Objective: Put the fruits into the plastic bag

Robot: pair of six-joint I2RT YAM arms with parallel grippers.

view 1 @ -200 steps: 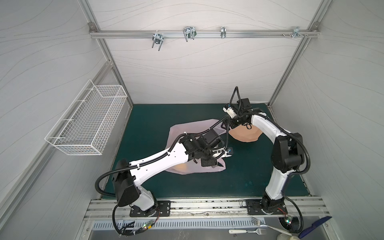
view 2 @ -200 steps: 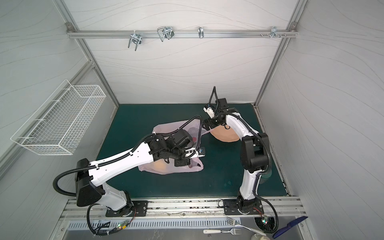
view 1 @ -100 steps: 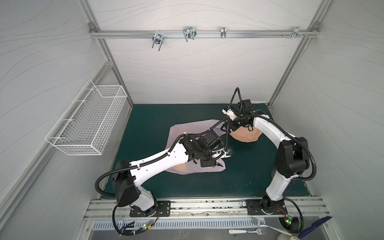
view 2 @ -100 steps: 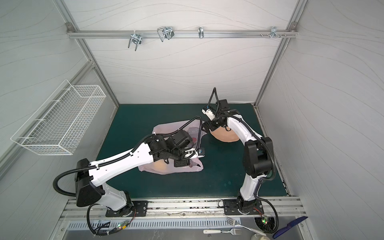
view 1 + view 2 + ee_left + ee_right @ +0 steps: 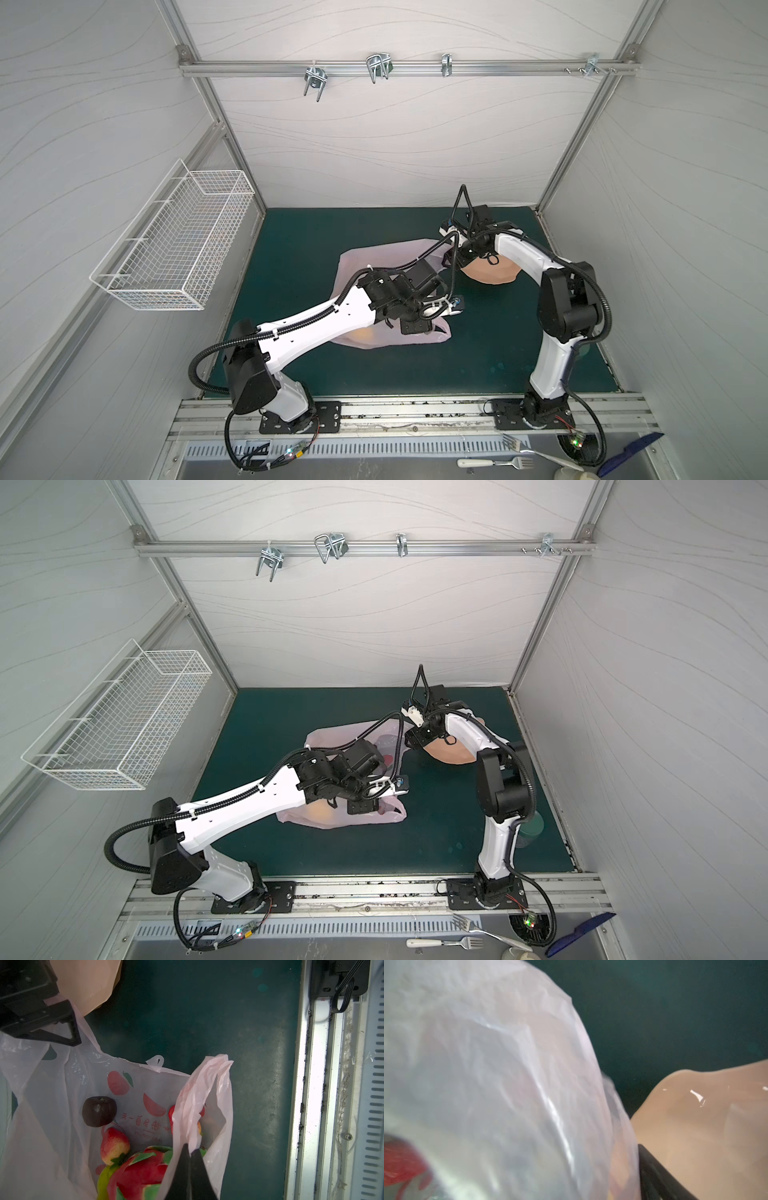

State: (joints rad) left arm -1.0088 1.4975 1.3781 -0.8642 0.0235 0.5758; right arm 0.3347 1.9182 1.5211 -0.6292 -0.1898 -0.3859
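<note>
1. Far left: a white wire basket (image 5: 174, 245) hangs on the wall.
2. The left gripper (image 5: 190, 1153) is pinched tight on one loop handle of the thin, pale pink plastic bag (image 5: 62, 1084), mid-mat.
3. Inside lie the fruits: a dark round fruit (image 5: 99, 1111), a red strawberry (image 5: 115, 1145) and a red-pink dragon fruit (image 5: 137, 1174).
4. The right gripper (image 5: 62, 1014) is at the far handle; it is still closing and does not grip yet. The slippery film could slide free and collapse the mouth.
5. Right: a peach wavy-edged plate (image 5: 494, 274) sits beside the bag.

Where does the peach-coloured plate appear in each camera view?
Both top views: the plate lies on the green mat, right of the plastic bag, partly under the right arm.
Left wrist view: the plate lies past the bag's edge.
Right wrist view: the plate is close up, beside the bag.
Shared landmark: the pale pink bag.
</note>
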